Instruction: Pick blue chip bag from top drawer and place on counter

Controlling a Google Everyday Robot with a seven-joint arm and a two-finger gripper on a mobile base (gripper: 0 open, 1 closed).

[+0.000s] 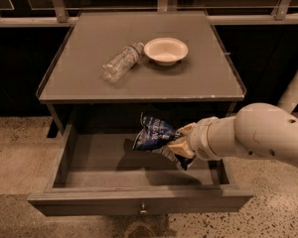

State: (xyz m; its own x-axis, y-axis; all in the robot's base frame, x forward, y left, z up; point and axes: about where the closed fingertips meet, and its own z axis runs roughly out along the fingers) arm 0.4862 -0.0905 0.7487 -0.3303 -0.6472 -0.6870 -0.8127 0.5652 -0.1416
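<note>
The blue chip bag [153, 134] is crumpled dark-blue foil with white lettering. My gripper [177, 142] is shut on its right end and holds it lifted above the floor of the open top drawer [139, 203], just below the counter's front edge. The bag casts a shadow on the drawer floor. The white arm reaches in from the right. The grey counter [198, 78] stands above the drawer.
A clear plastic water bottle [121, 62] lies on the counter's left middle. A pale bowl [166, 50] stands beside it at the back. A metal railing runs behind the cabinet. A white post stands at the right. The floor is speckled.
</note>
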